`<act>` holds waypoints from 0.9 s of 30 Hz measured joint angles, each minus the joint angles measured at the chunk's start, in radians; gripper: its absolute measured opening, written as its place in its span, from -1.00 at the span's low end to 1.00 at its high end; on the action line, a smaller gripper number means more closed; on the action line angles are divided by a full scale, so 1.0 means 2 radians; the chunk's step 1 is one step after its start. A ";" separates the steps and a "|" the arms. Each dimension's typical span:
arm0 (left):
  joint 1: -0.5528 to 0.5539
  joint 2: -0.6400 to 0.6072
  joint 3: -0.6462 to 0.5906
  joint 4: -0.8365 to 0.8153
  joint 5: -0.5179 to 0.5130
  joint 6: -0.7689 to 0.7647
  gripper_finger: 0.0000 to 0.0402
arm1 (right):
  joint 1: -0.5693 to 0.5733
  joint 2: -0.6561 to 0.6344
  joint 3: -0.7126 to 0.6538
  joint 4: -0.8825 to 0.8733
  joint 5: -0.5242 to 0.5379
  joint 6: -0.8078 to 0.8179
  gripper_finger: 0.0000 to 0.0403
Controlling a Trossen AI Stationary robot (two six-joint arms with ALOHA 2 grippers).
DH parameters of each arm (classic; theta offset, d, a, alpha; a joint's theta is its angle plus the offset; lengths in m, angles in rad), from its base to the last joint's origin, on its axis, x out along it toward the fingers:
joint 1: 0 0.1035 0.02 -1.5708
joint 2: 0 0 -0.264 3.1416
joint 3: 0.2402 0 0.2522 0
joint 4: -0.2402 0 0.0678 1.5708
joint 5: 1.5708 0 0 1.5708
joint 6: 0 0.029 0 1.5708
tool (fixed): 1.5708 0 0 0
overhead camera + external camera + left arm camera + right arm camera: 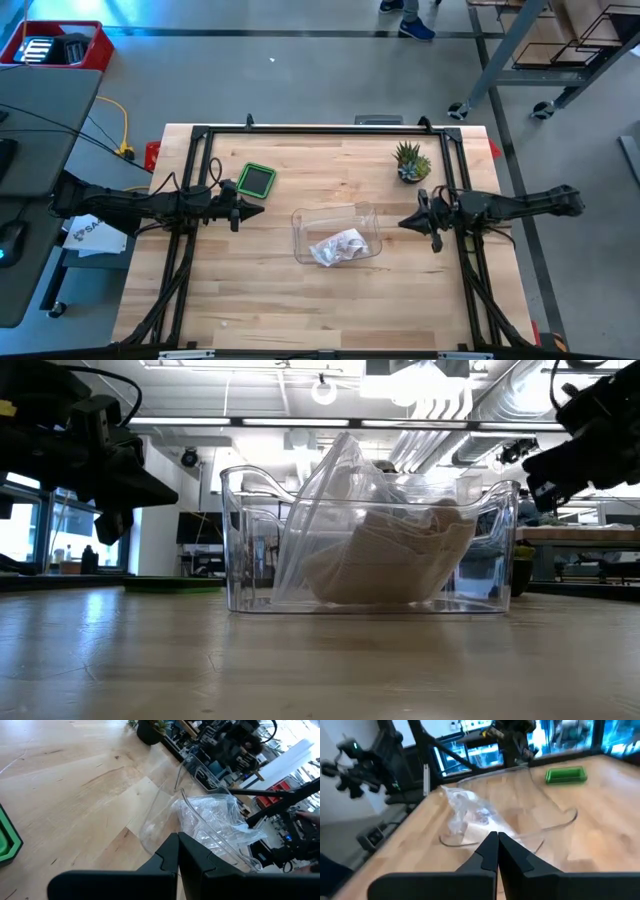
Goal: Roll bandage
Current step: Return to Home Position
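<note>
A clear plastic bin stands on its flat bottom in the middle of the wooden table. Inside it lies a crumpled clear bag holding the beige bandage, which also shows through the bin's wall in the low view. My left gripper hovers shut to the left of the bin, above the table, pointing at it. My right gripper hovers shut to the right of the bin, also pointing at it. Both grippers show shut and bare in their wrist views. Neither touches the bin.
A green tray lies on the table behind my left gripper. A small potted plant stands at the far right. A black frame runs along the table's far edge and sides. Bare wood lies in front of the bin.
</note>
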 joint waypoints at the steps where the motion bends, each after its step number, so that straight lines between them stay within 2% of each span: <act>1: 0.000 0.000 0.000 0.000 0.000 0.000 -1.00 | 0.000 -0.006 0.001 -0.007 0.003 -0.017 -1.00; 5: 0.000 0.000 0.000 0.001 0.000 0.000 -1.00 | -0.018 -0.024 0.000 -0.003 0.022 -0.114 -1.00; 7: 0.000 0.000 0.000 0.001 -0.001 0.000 -1.00 | -0.035 -0.032 0.000 -0.003 0.017 -0.126 -1.00; 12: 0.000 0.000 0.000 0.001 -0.001 0.000 -1.00 | -0.070 -0.039 0.000 -0.004 0.009 -0.055 -1.00; 17: 0.000 0.000 0.000 0.001 -0.001 0.000 -1.00 | -0.074 -0.008 0.000 -0.006 -0.004 0.009 -1.00; 27: 0.000 0.000 0.000 0.001 -0.001 0.000 -1.00 | -0.075 0.038 0.000 -0.006 -0.004 0.026 -1.00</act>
